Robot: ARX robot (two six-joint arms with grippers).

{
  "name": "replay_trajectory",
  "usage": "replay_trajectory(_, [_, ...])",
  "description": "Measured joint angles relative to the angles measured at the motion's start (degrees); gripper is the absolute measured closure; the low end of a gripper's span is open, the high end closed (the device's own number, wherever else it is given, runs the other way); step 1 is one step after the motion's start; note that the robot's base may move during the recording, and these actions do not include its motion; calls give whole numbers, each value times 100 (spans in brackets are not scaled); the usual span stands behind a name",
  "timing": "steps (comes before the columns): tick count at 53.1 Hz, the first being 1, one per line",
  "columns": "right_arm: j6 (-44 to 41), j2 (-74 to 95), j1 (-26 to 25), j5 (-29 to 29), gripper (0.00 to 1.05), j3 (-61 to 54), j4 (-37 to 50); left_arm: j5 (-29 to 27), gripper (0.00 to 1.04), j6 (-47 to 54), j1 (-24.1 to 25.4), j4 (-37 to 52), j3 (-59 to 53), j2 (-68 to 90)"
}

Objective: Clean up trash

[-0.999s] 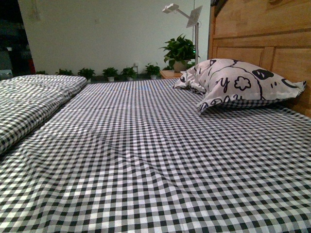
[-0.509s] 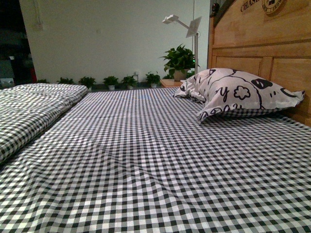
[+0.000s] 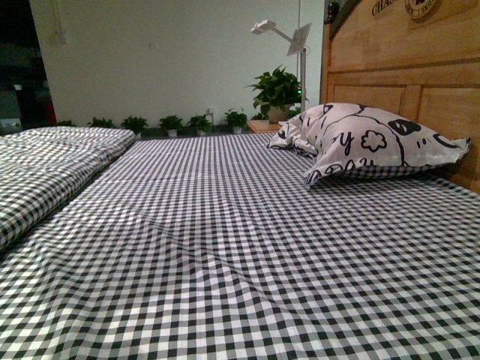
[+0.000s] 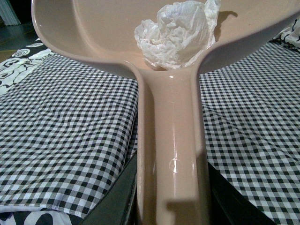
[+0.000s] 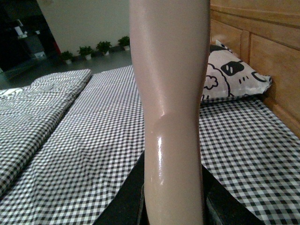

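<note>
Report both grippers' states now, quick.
Left gripper: shut on the dustpan handle; crumpled paper wad sits in the pan.
Right gripper: shut on a pink handle; its far end is out of view.

Bedroom setup, possibly a showroom or staged room. A large bed point(image 3: 225, 247) is taking up most of the front view, covered in a black-and-white gingham sheet point(image 3: 247, 195), with a folded quilt point(image 3: 52, 161) in the same check lying along the left side. A wooden headboard point(image 3: 405, 60) is standing at right, a white pillow point(image 3: 367, 142) with black drawings leaning against it. Small potted plants point(image 3: 172, 122) are lining the far wall point(image 3: 165, 52); a white lamp point(image 3: 289, 37) is standing beside a bigger plant point(image 3: 277, 88).
</note>
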Motion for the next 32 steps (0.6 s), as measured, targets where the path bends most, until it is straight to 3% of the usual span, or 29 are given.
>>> replay_trajectory(32, [0, 0, 0, 0, 86, 0, 0, 0, 78, -2, 0, 0, 0, 0])
